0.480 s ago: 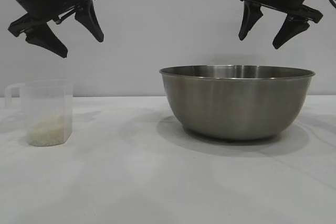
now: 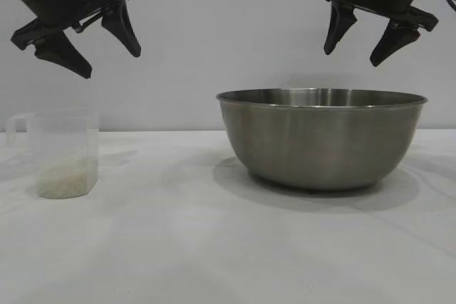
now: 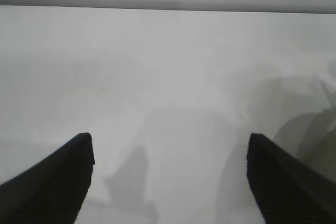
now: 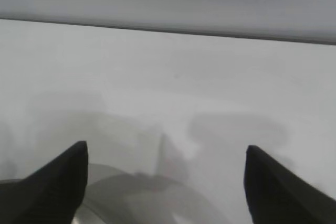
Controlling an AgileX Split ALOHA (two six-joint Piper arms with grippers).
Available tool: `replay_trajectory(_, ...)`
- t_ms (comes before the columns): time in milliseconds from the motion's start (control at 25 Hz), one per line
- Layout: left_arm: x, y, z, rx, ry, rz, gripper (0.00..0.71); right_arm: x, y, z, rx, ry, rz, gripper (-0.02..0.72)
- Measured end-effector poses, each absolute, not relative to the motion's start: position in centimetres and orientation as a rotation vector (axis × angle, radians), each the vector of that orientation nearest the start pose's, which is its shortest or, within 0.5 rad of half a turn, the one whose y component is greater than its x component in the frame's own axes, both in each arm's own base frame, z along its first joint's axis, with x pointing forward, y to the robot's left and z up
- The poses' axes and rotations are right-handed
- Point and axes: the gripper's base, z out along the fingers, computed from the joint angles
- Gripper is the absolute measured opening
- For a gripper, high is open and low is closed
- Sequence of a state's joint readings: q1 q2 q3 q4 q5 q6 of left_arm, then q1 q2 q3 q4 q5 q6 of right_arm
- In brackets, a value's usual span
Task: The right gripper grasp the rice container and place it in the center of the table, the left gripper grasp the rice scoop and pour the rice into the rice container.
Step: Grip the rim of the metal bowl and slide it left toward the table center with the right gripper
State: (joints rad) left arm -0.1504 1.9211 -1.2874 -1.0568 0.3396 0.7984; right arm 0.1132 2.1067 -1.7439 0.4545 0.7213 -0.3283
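The rice container, a large steel bowl, stands on the white table right of the middle. My right gripper hangs open and empty above its rim; the bowl's rim shows low in the right wrist view. The rice scoop, a clear plastic cup with a loop handle, stands at the far left with rice in its bottom. My left gripper hangs open and empty above the scoop. In the left wrist view my left gripper is over bare table.
A pale grey wall stands behind the table. Bare tabletop lies between the scoop and the bowl and along the front.
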Motion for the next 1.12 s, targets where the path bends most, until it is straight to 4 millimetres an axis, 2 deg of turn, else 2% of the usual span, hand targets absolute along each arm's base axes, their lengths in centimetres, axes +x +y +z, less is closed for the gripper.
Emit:
replay_trajectory(240, 41.6, -9.0, 20.6, 0.060, 2.309, -0.535, 0.531, 46.6, 8.1, 23.2, -0.265, 2.530, 0.432, 0.545)
replay_trajectory(520, 41.6, -9.0, 20.6, 0.063, 2.308, -0.533, 0.531, 44.0, 7.6, 27.2, -0.396, 2.635, 0.445, 0.545)
replay_trajectory(680, 41.6, -9.0, 20.6, 0.065, 2.308, -0.532, 0.531, 42.3, 7.4, 28.2, -0.466, 2.737, 0.471, 0.545)
replay_trajectory(800, 41.6, -9.0, 20.6, 0.065, 2.308, -0.532, 0.531, 41.9, 7.3, 28.1, -0.492, 2.780, 0.458, 0.545)
replay_trajectory(960, 41.6, -9.0, 20.7, 0.066, 2.307, -0.532, 0.531, 41.8, 7.1, 27.7, -0.423, 2.820, 0.439, 0.545)
replay_trajectory(1120, 41.6, -9.0, 20.7, 0.066, 2.307, -0.532, 0.531, 40.9, 6.9, 25.6, -0.395, 2.906, 0.450, 0.545)
